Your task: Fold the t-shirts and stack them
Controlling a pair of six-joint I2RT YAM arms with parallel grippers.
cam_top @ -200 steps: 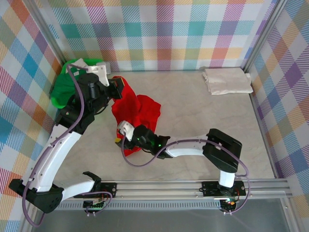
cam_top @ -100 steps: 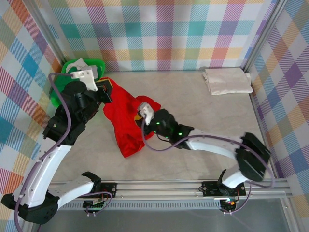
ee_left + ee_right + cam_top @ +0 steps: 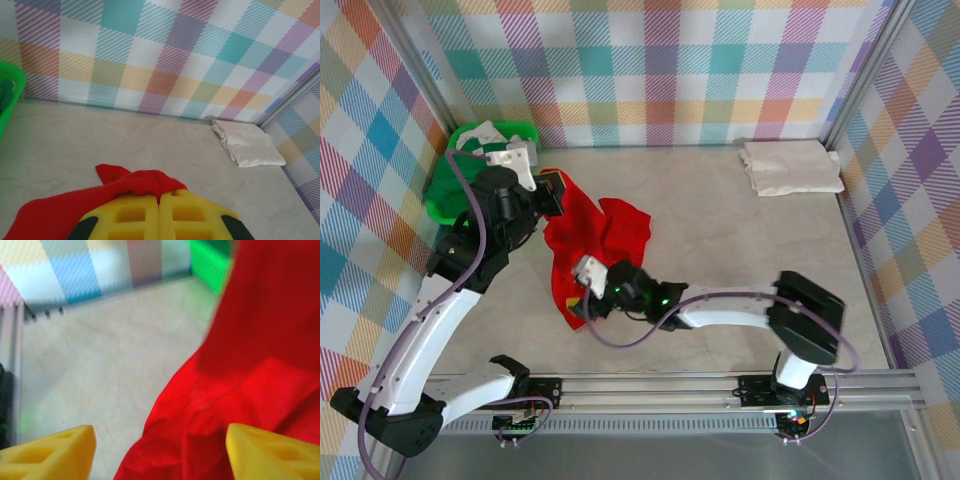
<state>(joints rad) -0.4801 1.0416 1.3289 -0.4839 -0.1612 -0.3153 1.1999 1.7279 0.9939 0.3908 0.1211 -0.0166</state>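
A bright green plastic basket [image 3: 448, 190] is seen at the far left of the pale marbled tabletop [image 3: 720, 240] from the overhead camera. The left wrist camera catches only its rim [image 3: 10, 92], and the right wrist camera shows it as a blurred green corner [image 3: 210, 265].

Just right of the basket, the left gripper [image 3: 553, 192] is clenched on the far end of a bright red cloth t-shirt [image 3: 595, 240]. The grasp is confirmed by the left wrist camera, where the yellow fingers [image 3: 130, 215] are pressed together at the left gripper [image 3: 159, 192] with red cloth [image 3: 60, 212] bunched over their tips.

From above, the crumpled red t-shirt is laid out left of centre. Its long axis runs from the far end near the basket toward the near edge, and one lobe is spread to the right.

At its near end the right gripper [image 3: 576, 305] is held in the air by the cloth. How its jaws stand is hidden from above; the right wrist camera shows the right gripper [image 3: 160, 440] released, its jaws spread wide, with red folds [image 3: 240, 365] lying ahead of the gap and across its right half.

In the far right corner, well apart from both arms, a cream-white cloth t-shirt [image 3: 790, 166] is set down folded, its long axis left to right. It is also taken in by the left wrist camera [image 3: 247, 147], against the pastel checked wall [image 3: 165, 55].
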